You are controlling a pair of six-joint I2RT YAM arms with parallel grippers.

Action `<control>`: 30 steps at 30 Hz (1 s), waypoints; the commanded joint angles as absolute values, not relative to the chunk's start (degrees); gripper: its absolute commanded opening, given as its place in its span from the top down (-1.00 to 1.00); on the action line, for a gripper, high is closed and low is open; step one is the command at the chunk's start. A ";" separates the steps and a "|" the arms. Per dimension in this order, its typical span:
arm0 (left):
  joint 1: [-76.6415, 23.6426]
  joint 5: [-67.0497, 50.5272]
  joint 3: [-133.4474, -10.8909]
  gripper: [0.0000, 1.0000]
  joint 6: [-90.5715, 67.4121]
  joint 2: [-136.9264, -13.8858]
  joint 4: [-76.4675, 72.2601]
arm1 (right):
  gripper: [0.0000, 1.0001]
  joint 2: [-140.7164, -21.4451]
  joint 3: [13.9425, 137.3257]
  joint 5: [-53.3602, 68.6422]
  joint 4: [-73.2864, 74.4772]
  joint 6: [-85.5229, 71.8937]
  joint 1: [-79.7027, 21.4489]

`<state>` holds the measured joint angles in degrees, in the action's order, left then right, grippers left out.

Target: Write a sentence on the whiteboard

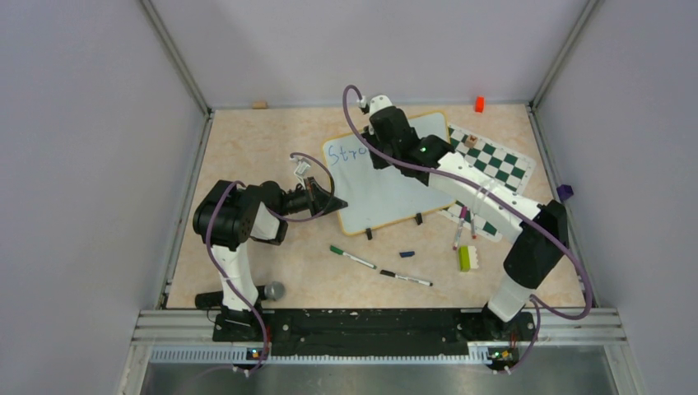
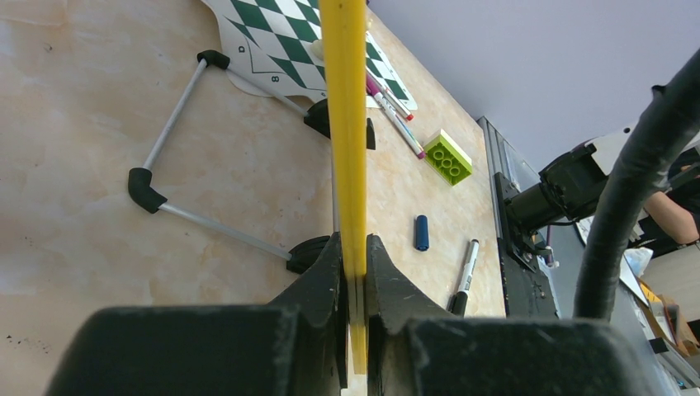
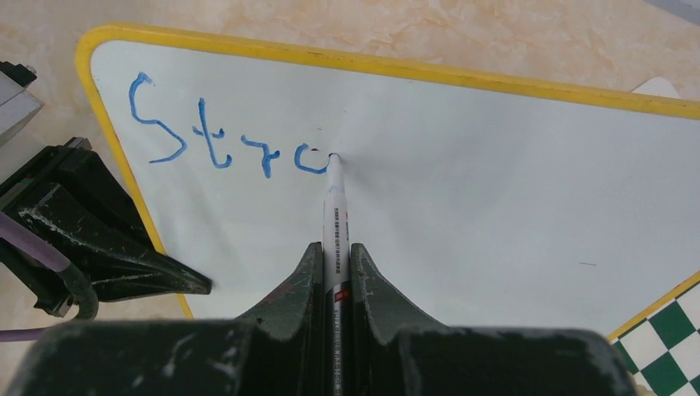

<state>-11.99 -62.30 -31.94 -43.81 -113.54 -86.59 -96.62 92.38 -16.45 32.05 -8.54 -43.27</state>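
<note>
Now | left tool (image 2: pixel 353 247) clamps whiteboard (image 3: pixel 495 190) rim | right tool (image 3: pixel 334 256) grips marker (image 3: pixel 335 194), tip touching end of blue writing (image 3: pixel 219 144)

right of marker (image 3: pixel 334 198) tip: bare whiteboard (image 3: pixel 495 190), tons of room
left of tip: left gripper (image 1: pixel 336 202) clamped on the rim, kinda tight
further right, past the rim: chessboard (image 3: pixel 660 330) lying flat, easy pass

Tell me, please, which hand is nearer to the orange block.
Right. The right hand holds a marker on the whiteboard, left of the orange block; the left hand grips the board's left edge, farther off.
</note>
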 commanded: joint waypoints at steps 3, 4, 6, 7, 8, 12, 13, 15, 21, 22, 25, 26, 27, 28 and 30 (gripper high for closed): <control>-13.10 -67.21 -31.64 1.00 -39.42 -113.20 -92.72 | 1.00 -98.12 95.51 -16.07 29.79 -8.38 -42.85; -13.10 -67.11 -31.60 1.00 -39.46 -113.22 -92.72 | 1.00 -98.22 95.57 -15.69 29.78 -8.39 -42.89; -13.10 -67.22 -31.64 1.00 -39.41 -113.28 -92.72 | 1.00 -98.24 95.51 -14.60 29.59 -8.38 -42.89; -13.07 -67.23 -31.62 1.00 -39.42 -113.23 -92.71 | 1.00 -98.22 95.53 -14.25 29.41 -8.43 -42.89; -13.09 -67.17 -31.64 1.00 -39.38 -113.22 -92.72 | 1.00 -98.23 95.53 -13.87 29.35 -8.39 -42.90; -13.12 -67.22 -31.64 1.00 -39.39 -113.28 -92.72 | 1.00 -98.06 95.49 -12.85 29.33 -8.60 -42.89; -13.10 -67.21 -31.59 1.00 -39.45 -113.34 -92.72 | 1.00 -98.13 95.43 -12.64 29.31 -8.61 -42.89; -13.09 -67.17 -31.64 1.00 -39.40 -113.29 -92.71 | 1.00 -98.09 95.30 -12.17 29.07 -8.53 -42.89; -13.10 -67.21 -31.64 1.00 -39.43 -113.29 -92.72 | 1.00 -97.37 94.60 -10.91 28.18 -8.33 -42.89; -13.10 -67.16 -31.55 1.00 -39.44 -113.26 -92.68 | 1.00 -96.95 94.31 -10.98 28.01 -8.33 -42.87; -13.05 -67.22 -31.63 1.00 -39.43 -113.25 -92.70 | 1.00 -93.68 91.66 -9.40 25.96 -7.90 -42.89; -13.05 -67.18 -31.55 1.00 -39.42 -113.26 -92.67 | 1.00 -92.25 90.15 -9.22 24.47 -7.90 -42.89; -13.08 -67.15 -31.62 1.00 -39.38 -113.16 -92.72 | 1.00 -90.55 88.60 -9.48 22.89 -7.90 -42.89; -13.02 -67.18 -31.64 1.00 -39.50 -113.27 -92.72 | 1.00 -89.04 87.09 -9.95 21.82 -7.93 -42.89; -12.96 -67.17 -31.64 1.00 -39.55 -113.35 -92.72 | 1.00 -86.98 85.48 -11.23 20.95 -7.83 -42.85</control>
